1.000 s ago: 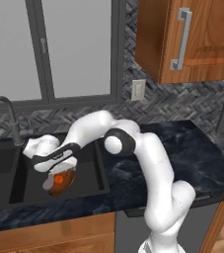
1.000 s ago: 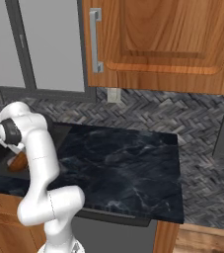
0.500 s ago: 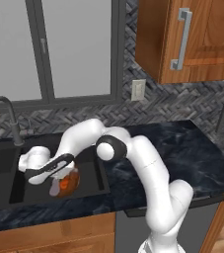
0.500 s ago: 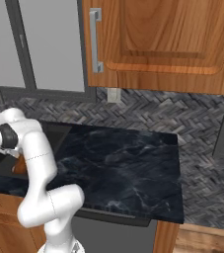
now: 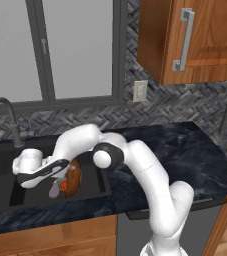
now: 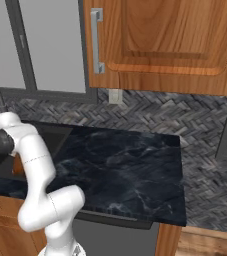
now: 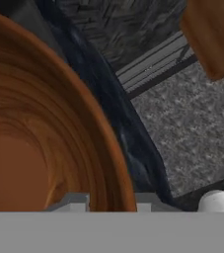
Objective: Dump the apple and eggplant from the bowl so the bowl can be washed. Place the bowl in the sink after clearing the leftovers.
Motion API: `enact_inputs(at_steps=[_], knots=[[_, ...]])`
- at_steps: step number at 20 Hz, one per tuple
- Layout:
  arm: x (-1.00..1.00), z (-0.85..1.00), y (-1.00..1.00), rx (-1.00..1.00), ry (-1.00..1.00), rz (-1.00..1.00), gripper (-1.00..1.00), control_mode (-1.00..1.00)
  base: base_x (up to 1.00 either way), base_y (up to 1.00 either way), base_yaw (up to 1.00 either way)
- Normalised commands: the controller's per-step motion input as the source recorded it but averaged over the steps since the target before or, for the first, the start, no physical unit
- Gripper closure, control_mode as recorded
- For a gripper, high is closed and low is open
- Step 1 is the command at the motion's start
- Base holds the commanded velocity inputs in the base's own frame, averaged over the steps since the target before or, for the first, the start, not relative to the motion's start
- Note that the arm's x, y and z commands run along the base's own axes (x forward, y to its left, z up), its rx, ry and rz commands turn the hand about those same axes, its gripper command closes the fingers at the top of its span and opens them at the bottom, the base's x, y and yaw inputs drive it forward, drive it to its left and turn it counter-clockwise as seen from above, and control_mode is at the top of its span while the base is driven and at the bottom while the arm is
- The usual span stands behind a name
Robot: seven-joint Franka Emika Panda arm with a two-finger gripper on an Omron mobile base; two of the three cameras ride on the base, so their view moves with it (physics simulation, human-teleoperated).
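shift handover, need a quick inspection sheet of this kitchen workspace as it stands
surface: dark marbled counter, bare to the right of the sink.
job's things: bowl tipped on edge over the right basin; eggplant and apple at its mouth, spilling toward the basin.
clutter: nothing seen.
grippers: gripper shut on the bowl rim, one finger each side in the hand view.
cables: nothing seen.
surroundings: faucet, window, wall outlet, wooden cabinet, herringbone backsplash.
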Motion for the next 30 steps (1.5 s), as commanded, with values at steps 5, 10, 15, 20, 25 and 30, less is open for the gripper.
enact_inputs(at_steps=[5,10,15,20,25,30], knots=[[-0.25,0.23,-0.07,-0.13,0.0,-0.01,1.0,-1.0,0.0,0.0,0.0],[0.0,0.0,0.0,0.0,0.0,0.0,1.0,-1.0,0.0,0.0,0.0],[0.0,0.0,0.23,-0.33,0.13,0.05,1.0,-1.0,0.0,0.0,0.0],[0.03,0.0,0.05,-0.08,0.06,0.02,1.0,-1.0,0.0,0.0,0.0],[0.01,0.38,0.24,-0.12,-0.11,0.0,1.0,-1.0,0.0,0.0,0.0],[0.02,0.3,0.14,-0.08,-0.02,0.0,1.0,-1.0,0.0,0.0,0.0]])
